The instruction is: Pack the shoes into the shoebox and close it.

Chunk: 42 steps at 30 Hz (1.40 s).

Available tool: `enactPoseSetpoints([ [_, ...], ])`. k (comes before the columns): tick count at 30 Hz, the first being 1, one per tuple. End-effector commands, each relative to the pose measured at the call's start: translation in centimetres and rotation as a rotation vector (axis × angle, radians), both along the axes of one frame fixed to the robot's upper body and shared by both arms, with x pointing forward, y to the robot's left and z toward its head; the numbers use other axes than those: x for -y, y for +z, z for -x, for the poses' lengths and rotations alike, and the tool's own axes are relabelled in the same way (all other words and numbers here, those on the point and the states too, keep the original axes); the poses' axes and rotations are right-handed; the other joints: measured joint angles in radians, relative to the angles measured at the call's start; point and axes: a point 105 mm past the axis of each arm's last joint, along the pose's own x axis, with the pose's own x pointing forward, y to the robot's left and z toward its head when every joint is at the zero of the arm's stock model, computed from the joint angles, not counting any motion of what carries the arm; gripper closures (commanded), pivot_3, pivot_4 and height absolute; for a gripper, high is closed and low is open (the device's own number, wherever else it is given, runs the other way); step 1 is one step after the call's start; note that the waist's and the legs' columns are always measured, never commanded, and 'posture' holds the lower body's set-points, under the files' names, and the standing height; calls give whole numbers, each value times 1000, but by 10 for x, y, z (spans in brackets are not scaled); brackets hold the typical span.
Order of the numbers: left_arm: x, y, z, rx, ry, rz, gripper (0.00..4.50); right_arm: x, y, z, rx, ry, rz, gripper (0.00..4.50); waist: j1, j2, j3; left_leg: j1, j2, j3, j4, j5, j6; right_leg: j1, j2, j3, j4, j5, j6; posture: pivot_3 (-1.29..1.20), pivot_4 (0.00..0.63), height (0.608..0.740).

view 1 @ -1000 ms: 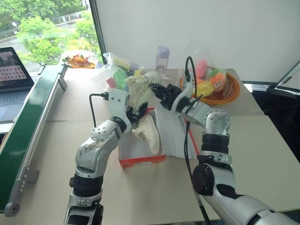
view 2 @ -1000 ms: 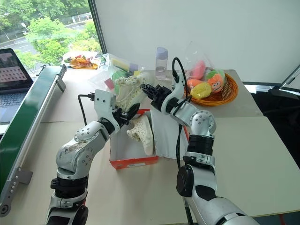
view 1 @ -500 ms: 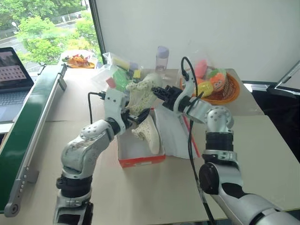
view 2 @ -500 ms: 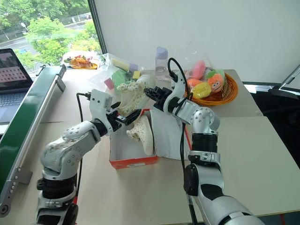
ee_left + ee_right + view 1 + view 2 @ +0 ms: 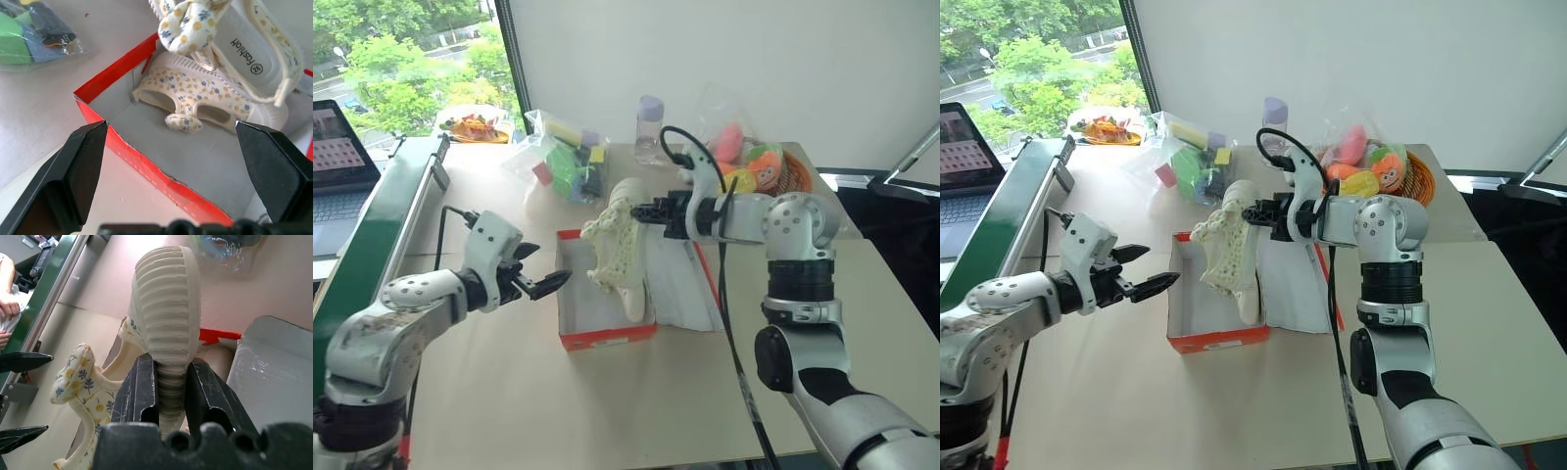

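Altogether 2 shoes, 1 shoebox, 2 grippers.

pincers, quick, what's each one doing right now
Left pincer: open, empty, beside the shoebox.
Right pincer: shut on a shoe, held over the shoebox.

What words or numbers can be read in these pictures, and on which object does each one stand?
"Fashion": printed on the insole of the shoe held above the shoebox.
"26": in a small circle beside it, on the same insole.
Laptop screen: its content is too small to read.
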Motion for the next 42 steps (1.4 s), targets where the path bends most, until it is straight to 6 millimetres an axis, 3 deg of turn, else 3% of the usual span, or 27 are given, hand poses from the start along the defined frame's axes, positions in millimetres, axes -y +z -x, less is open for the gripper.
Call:
enactPoseSetpoints([
  [1,2,11,5,66,-29,-24,62,-18,28,15,55,124,-38,4097,-2,1,0,0,0,0,0,0,0,0,0,0,0,0,0,0,150,740],
  [8,5,3,8,66,-17,-21,62,-40,10,21,-10,223,-47,4097,-1,1,0,0,0,0,0,0,0,0,0,0,0,0,0,0,150,740],
  [13,-4,1,13,57,24,-30,62,-52,2,23,-51,272,-90,4097,-1,1,0,0,0,0,0,0,0,0,0,0,0,0,0,0,150,740],
  [18,-12,1,17,55,57,-45,62,-59,-23,16,-48,274,-49,4097,-3,1,0,0,0,0,0,0,0,0,0,0,0,0,0,0,150,740],
  [24,-17,0,24,51,84,-64,62,-61,-65,1,-74,253,9,4097,-4,1,0,0,0,0,0,0,0,0,0,0,0,0,0,0,150,740],
  [28,-18,2,27,55,100,-65,62,-51,-86,-12,-43,209,132,4097,-5,1,0,0,0,0,0,0,0,0,0,0,0,0,0,0,150,740],
  [30,-17,2,28,56,102,-63,62,-45,-88,-16,-27,196,185,4097,-5,1,0,3,0,0,0,0,0,2,0,0,1,0,0,0,150,740],
  [34,-15,-1,29,54,111,-56,62,-22,-87,-33,142,115,457,4097,3,1,0,3,0,0,0,0,0,2,-1,0,1,0,0,0,150,740],
  [38,-12,-4,28,56,115,-42,62,-18,-87,-32,259,152,693,4097,20,1,0,3,-1,0,0,1,-1,2,-1,0,1,0,0,0,150,740],
  [42,-8,-6,27,59,116,-34,62,-21,-87,-26,296,163,735,4097,28,1,0,3,-1,0,0,1,-1,2,-1,0,0,0,-1,0,150,740],
])
